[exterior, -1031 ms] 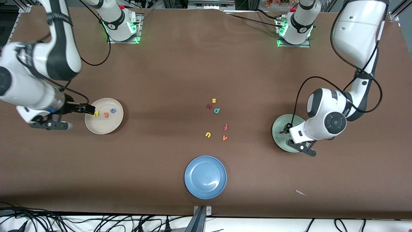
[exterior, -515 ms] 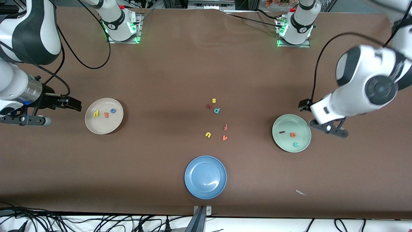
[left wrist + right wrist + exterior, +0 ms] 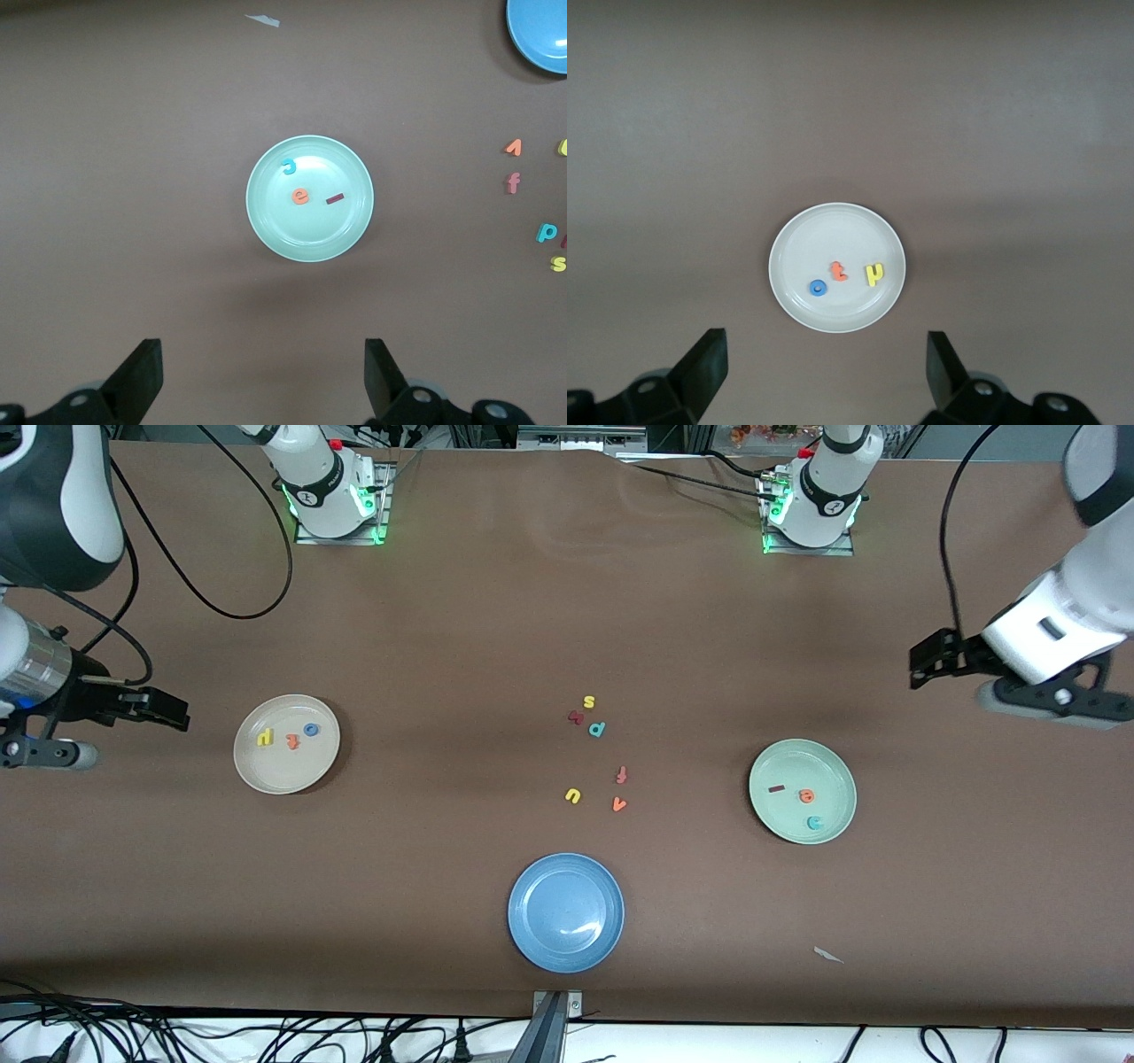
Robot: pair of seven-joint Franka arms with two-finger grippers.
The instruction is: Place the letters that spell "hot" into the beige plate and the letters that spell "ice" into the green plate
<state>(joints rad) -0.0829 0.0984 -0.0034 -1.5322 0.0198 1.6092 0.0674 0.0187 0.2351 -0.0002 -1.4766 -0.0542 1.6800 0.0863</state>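
The yellow h [image 3: 265, 737], orange t [image 3: 292, 740] and blue o [image 3: 311, 729] are lying in the beige plate [image 3: 285, 778] toward the right arm's end of the table. The dark red i [image 3: 778, 788], orange e [image 3: 806, 796] and teal c [image 3: 814, 823] are lying in the green plate [image 3: 764, 808]. The left gripper [image 3: 926, 664] and right gripper [image 3: 168, 712] are hanging above the table, fingers spread apart, holding nothing.

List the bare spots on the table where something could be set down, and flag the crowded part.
Bare: between the beige plate and the loose letters; between those letters and the green plate; either side of the blue plate. Crowded: the loose letters at the table's middle.
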